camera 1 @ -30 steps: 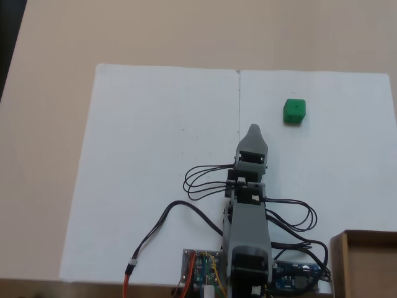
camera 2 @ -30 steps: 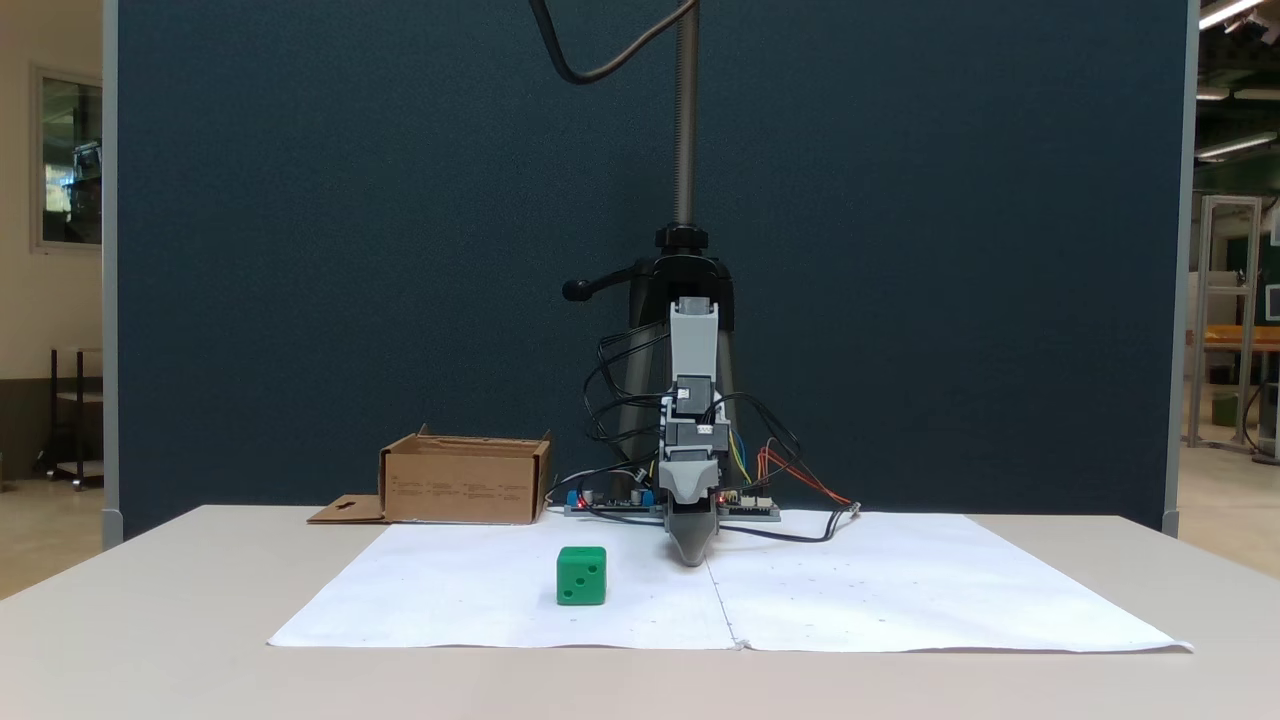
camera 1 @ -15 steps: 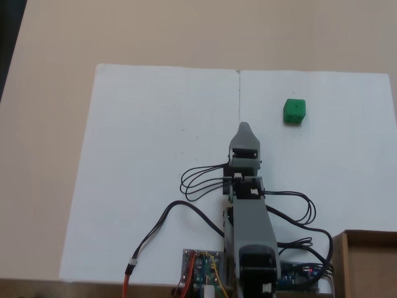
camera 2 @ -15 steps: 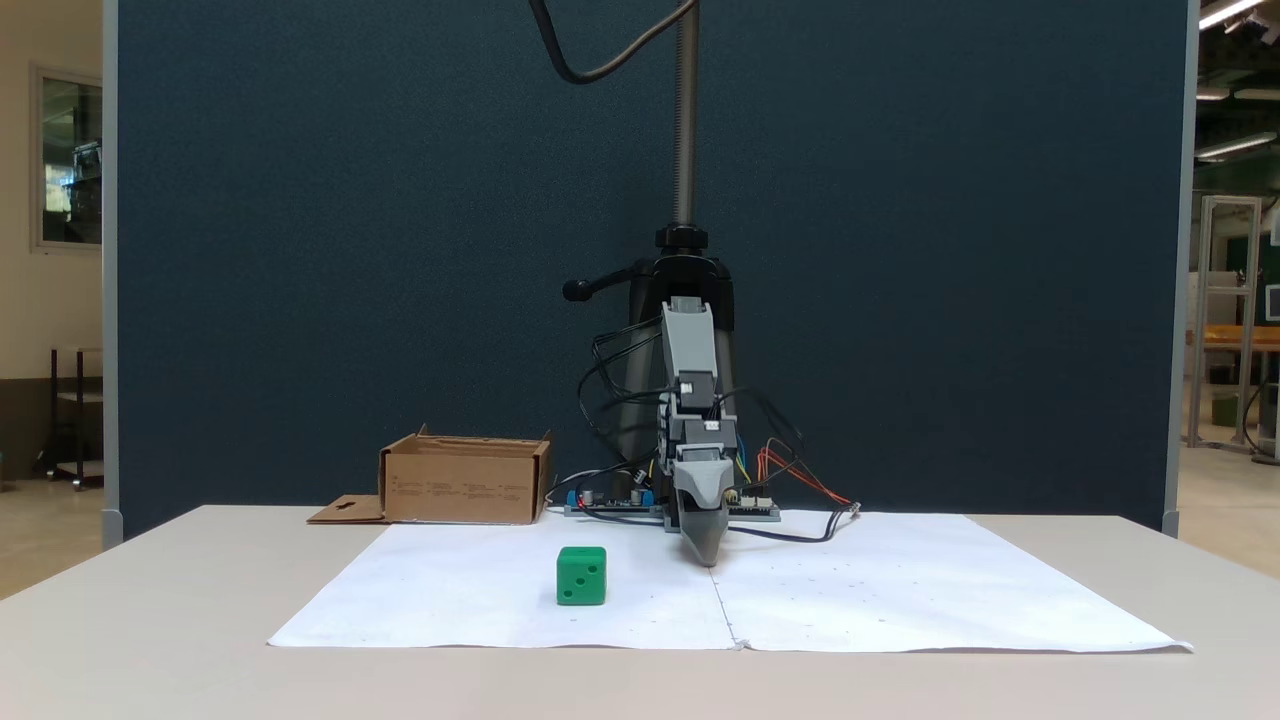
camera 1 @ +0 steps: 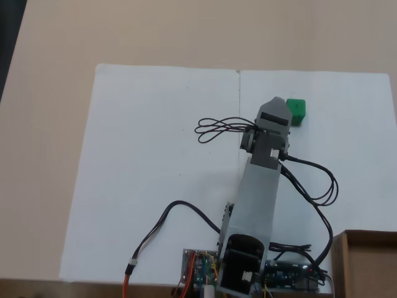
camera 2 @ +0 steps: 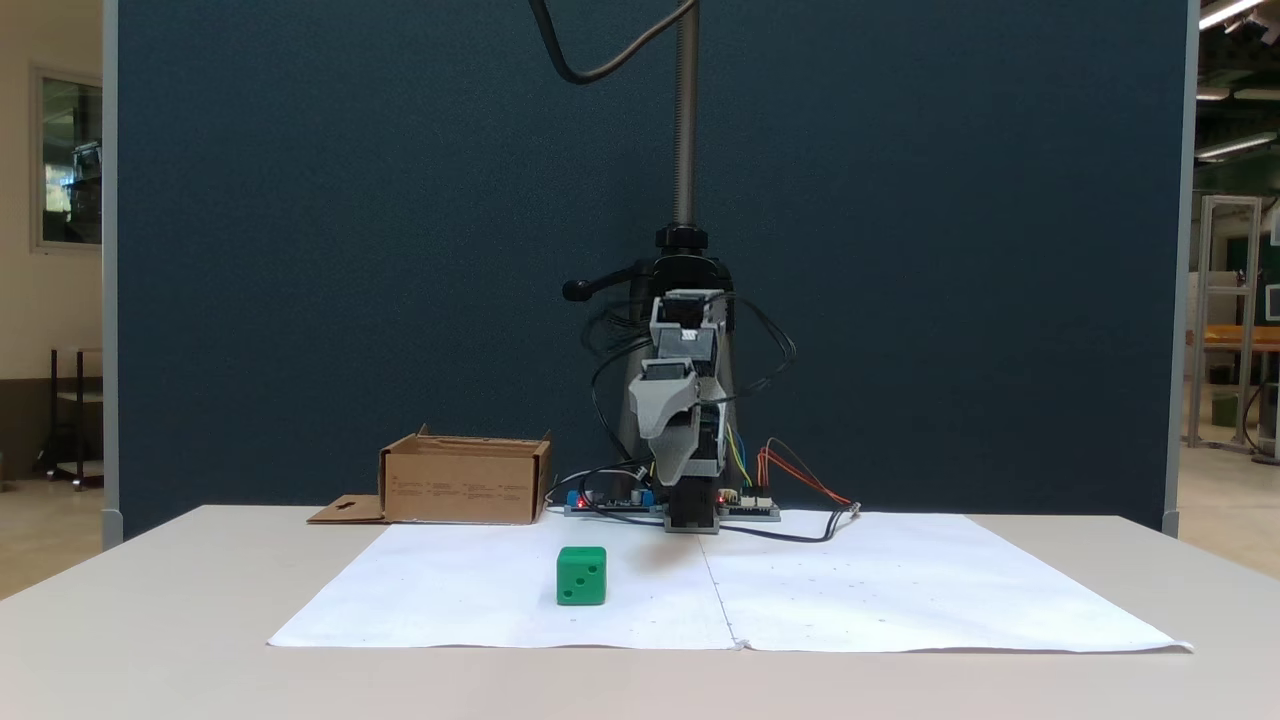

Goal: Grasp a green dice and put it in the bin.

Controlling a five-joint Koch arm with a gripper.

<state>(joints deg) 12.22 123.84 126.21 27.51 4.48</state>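
White paper (camera 2: pixel 900 590), green dice (camera 2: pixel 581 575) squarely upright

arm (camera 1: pixel 257 198) raised, fingers (camera 2: pixel 663 425) tilted down

The arm has swung from the paper's middle crease toward the green dice (camera 1: pixel 297 110) and has lifted. In a fixed view from above, the gripper (camera 1: pixel 275 107) now partly covers the dice. In a fixed view from the front, the gripper (camera 2: pixel 668 470) hangs high above the paper, no longer near it.
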